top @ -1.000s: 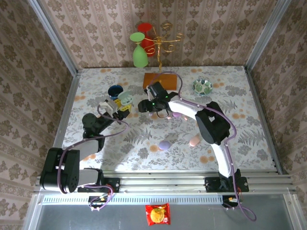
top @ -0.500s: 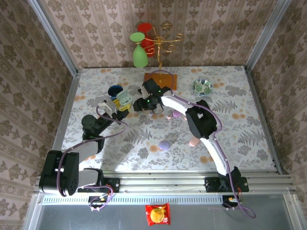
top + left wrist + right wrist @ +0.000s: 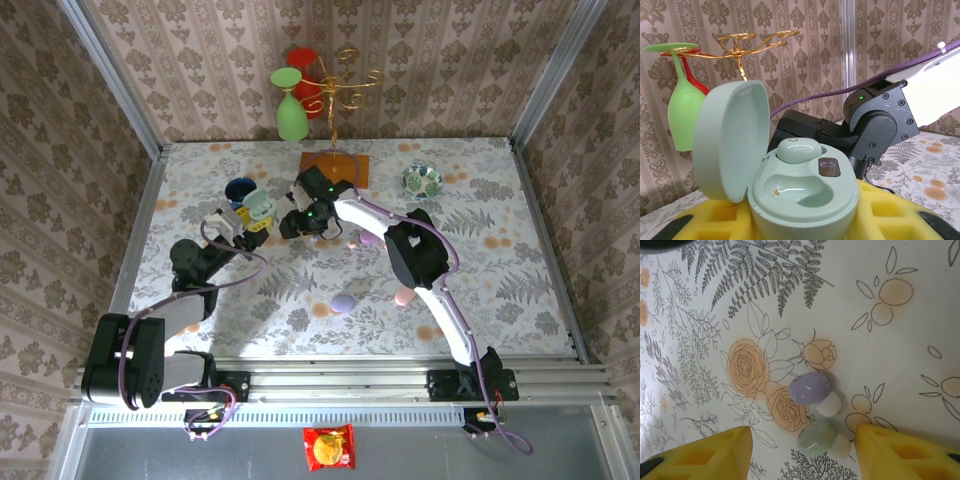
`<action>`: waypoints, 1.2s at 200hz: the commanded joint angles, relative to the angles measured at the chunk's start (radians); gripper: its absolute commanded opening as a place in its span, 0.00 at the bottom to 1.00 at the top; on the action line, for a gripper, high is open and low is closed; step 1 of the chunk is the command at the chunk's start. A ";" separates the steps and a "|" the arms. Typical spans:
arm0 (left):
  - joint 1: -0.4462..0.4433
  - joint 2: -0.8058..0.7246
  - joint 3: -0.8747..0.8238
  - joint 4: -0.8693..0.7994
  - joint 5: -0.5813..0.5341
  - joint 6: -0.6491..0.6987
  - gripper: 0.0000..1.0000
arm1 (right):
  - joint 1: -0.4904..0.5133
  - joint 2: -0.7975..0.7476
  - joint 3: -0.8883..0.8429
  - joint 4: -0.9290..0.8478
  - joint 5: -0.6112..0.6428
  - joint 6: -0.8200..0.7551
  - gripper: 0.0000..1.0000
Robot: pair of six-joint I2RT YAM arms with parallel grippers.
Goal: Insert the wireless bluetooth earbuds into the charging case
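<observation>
The left fingers (image 3: 890,220), padded in yellow foam, clasp a smooth mint-green, egg-shaped charging case (image 3: 805,200), its domed lid (image 3: 725,145) tipped back to the left. A glossy mint earbud (image 3: 797,150) sits in the rear well beside a dark window (image 3: 829,167) whose marking is too faint to read. The right fingers (image 3: 705,452) hang spread apart over the flower-printed counter (image 3: 900,355), where a lilac earbud (image 3: 809,388) and a pale green earbud (image 3: 816,437) lie close together, both slanting with whitish tips toward lower right.
</observation>
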 commanded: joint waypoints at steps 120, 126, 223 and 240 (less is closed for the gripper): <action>0.007 0.033 0.006 0.018 0.006 -0.023 0.36 | 0.006 -0.214 -0.292 0.208 0.001 0.116 0.53; 0.007 0.036 0.008 0.018 0.007 -0.024 0.36 | 0.001 -0.213 -0.292 0.217 0.004 0.131 0.52; 0.007 0.052 0.010 0.026 0.009 -0.028 0.36 | -0.004 -0.034 -0.038 0.057 0.020 0.111 0.49; 0.007 0.054 0.010 0.026 0.006 -0.027 0.36 | -0.001 -0.019 -0.016 0.050 0.016 0.108 0.48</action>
